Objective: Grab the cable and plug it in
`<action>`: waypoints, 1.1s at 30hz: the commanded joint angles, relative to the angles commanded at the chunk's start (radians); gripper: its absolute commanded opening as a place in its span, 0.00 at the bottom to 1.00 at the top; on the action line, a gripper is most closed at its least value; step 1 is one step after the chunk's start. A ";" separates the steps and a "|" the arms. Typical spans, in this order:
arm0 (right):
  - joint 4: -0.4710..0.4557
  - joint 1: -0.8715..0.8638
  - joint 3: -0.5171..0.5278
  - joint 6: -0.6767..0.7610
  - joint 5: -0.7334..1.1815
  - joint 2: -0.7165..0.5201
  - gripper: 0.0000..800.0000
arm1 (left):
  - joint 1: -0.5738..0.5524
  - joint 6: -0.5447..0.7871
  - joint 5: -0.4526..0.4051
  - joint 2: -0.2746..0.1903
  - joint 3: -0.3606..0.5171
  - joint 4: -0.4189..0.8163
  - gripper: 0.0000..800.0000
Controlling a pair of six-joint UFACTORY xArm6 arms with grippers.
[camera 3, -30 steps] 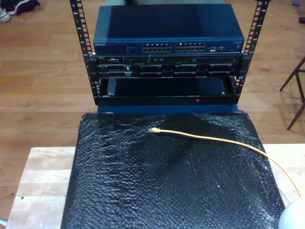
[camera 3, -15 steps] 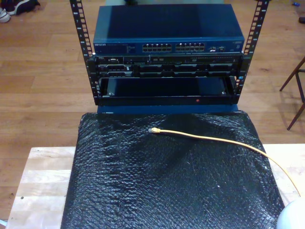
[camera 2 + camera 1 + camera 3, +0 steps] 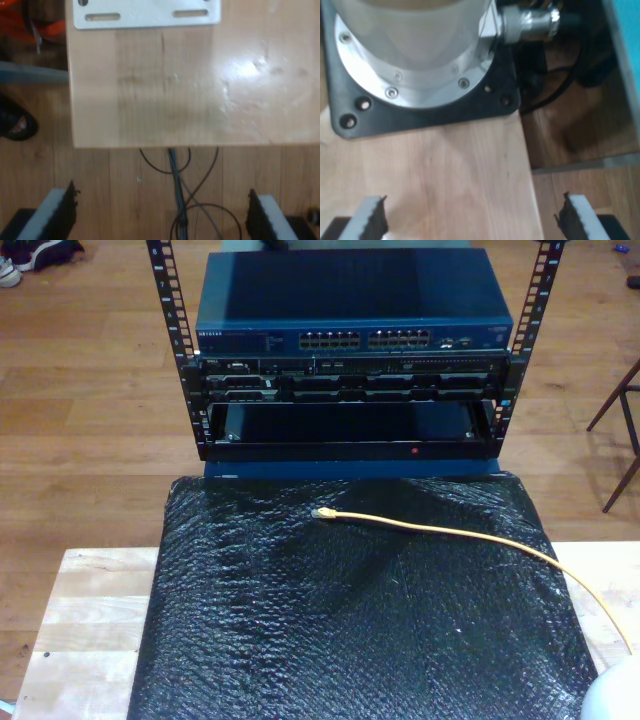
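My first end effector [image 3: 470, 220] and second end effector [image 3: 160, 215] both hang released, holding nothing, over bare wooden desk [image 3: 165, 90] edges. The cable [image 3: 450, 533] lies well away on the black mat [image 3: 300, 630], plug [image 3: 322, 512] pointing toward the exterior view's left. Its long axis runs toward the exterior view's right. I cannot tell which arm is nearer.

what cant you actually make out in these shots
- The cable's far end: it runs off the exterior view's right edge.
- The plug at its tip: too small and blurred to read its latch or orientation.
- Port labels on the blue network switch: too small.
- Inside the rack's open lower bay: dark.
- My first gripper and my second gripper: open fingers are cut off by each wrist view's edge.
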 joint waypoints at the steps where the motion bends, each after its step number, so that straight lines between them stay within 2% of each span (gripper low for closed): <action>1: 0.025 0.000 -0.021 0.012 0.012 0.008 1.00 | -0.003 -0.002 0.020 0.000 -0.017 -0.015 1.00; 5: 0.103 0.002 -0.107 0.080 0.078 0.034 1.00 | -0.023 0.000 0.098 0.000 -0.083 -0.086 1.00; 10: 0.129 0.021 -0.207 0.193 0.172 0.061 1.00 | -0.044 -0.003 0.187 0.000 -0.143 -0.114 1.00; 15: 0.195 0.089 -0.279 0.325 0.209 0.095 1.00 | -0.091 -0.040 0.241 0.000 -0.193 -0.173 1.00; 24: 0.259 0.221 -0.397 0.543 0.321 0.160 1.00 | -0.290 -0.259 0.316 0.002 -0.275 -0.252 1.00; 33: 0.356 0.308 -0.430 0.658 0.354 0.172 1.00 | -0.485 -0.443 0.318 0.003 -0.279 -0.276 1.00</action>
